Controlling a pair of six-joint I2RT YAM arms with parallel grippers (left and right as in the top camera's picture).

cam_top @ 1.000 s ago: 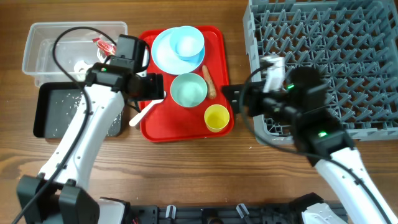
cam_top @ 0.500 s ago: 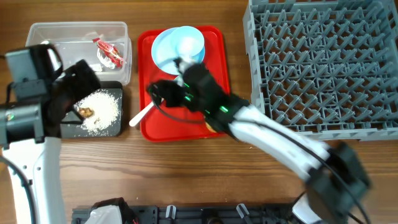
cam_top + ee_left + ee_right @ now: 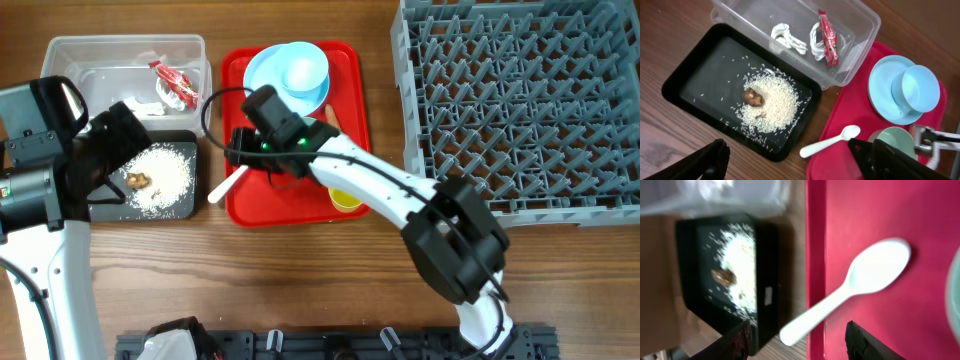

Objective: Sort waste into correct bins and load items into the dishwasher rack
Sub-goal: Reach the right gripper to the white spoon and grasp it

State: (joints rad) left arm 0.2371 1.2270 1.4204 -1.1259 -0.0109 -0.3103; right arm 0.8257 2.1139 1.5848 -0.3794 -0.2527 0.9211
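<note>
Right gripper (image 3: 797, 332) hangs released, jaws partly open, just above the white plastic spoon (image 3: 840, 300), which we judge to be its next pick. The spoon lies with its bowl on the flat red tray (image 3: 920, 220). Its handle pokes over the tray's left rim above the wooden table (image 3: 300, 285), near the shallow black tray (image 3: 695, 75). We think the overhang helps, since a finger can probably close beside the handle there. The rim and the black tray's wall crowd that side, though, and the bowl end offers more open room.

Left gripper (image 3: 790, 150) is also released and holds nothing. It hovers high over the black tray, likely kept there to leave the red tray to the other arm. Below it the whitish rice-like crumbs (image 3: 772, 100) and the small brown food lump (image 3: 752, 96) sit in the black tray. The red printed snack wrapper (image 3: 829, 37) and the crumpled white scrap (image 3: 789, 40) lie in the clear plastic tub (image 3: 750, 17), so we take that waste as sorted.

Well apart to the right stands the large grey plastic grid rack (image 3: 520, 100), with none of the dishes in it. Carrying the spoon there means passing the pale green round bowl (image 3: 260, 90).
</note>
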